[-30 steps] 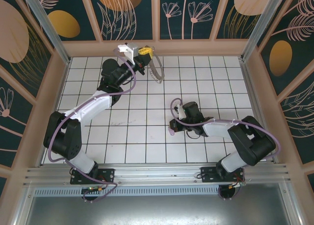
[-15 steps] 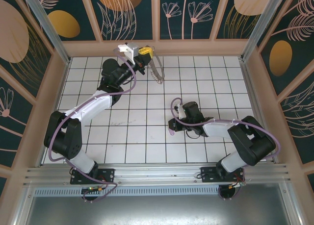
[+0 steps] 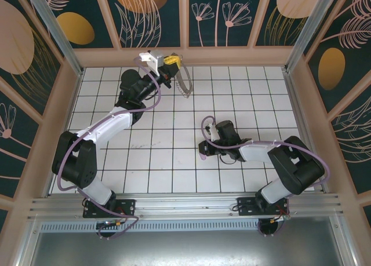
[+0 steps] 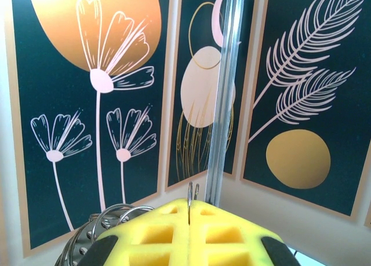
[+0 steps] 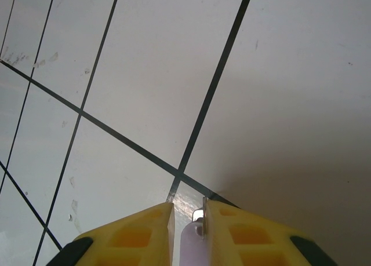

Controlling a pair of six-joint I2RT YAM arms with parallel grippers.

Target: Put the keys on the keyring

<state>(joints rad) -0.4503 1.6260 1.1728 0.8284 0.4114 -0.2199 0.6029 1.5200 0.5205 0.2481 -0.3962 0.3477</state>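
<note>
At the far wall, the left end effector (image 3: 170, 60) is raised and closed on the keyring (image 3: 184, 82), which hangs from it above the tiled worktop (image 3: 156, 161). Mid-worktop, the right end effector (image 3: 203, 149) sits low over the tiles, closing on the lilac-headed key (image 5: 192, 243).

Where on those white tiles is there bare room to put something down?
The far right tiles, between the keyring and the right wall, are bare. So is the near middle, between the two arms. Crowded spots: far centre, where the left hand holds the keyring, and around the right hand closing on the key.
</note>
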